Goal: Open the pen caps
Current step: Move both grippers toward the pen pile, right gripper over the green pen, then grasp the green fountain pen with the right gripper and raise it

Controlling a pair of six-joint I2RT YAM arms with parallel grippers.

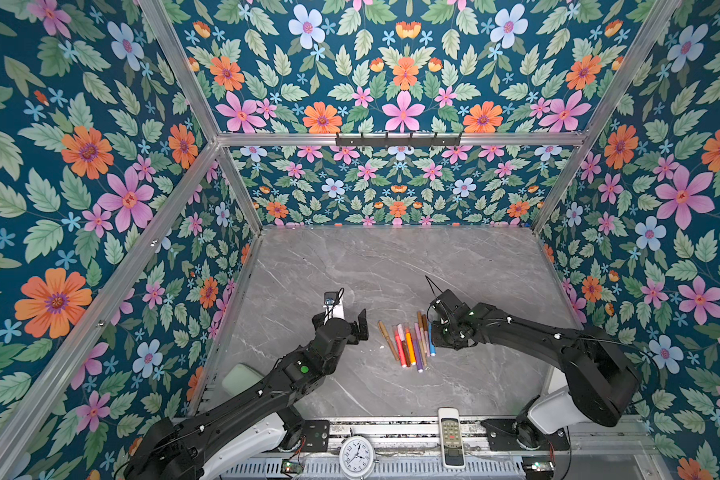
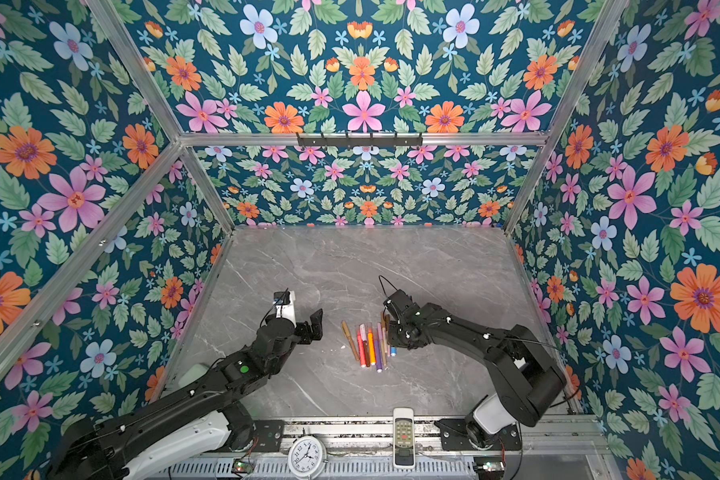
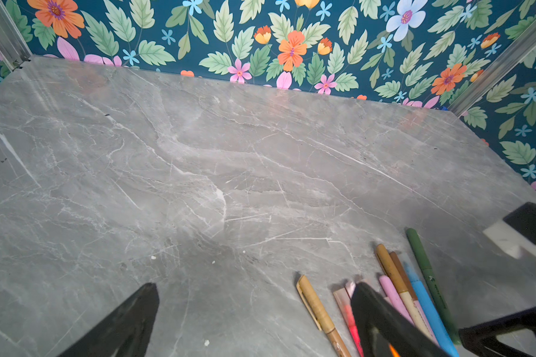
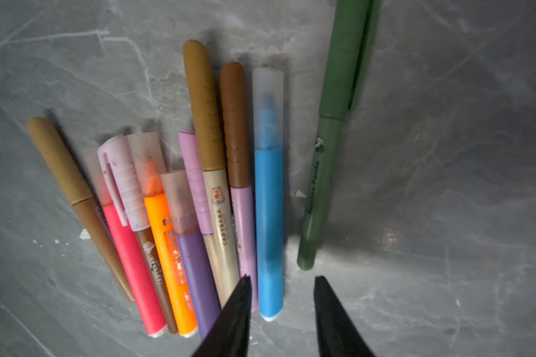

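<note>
While your left pincer (image 3: 256, 312) hangs wide open and empty, the pens (image 1: 408, 345) lie side by side on the counter (image 1: 391, 266), nearer its front edge, with the pen caps (image 4: 268, 108) on. Your right pincer (image 4: 282, 279) is partly open, one tip on each side of the end of the blue pen (image 4: 269, 228), not holding it.

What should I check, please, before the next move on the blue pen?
1. Right pincer straddles blue pen tail: ok.
2. Its jaws gripping the pen: not ok, gaps both sides.
3. Translucent cap seated on blue pen: ok.
4. Green pen apart from blue pen: ok.
5. Left pincer open: ok.
6. Left pincer at that cap: not ok, it is beside the tan pen, across the row.
</note>
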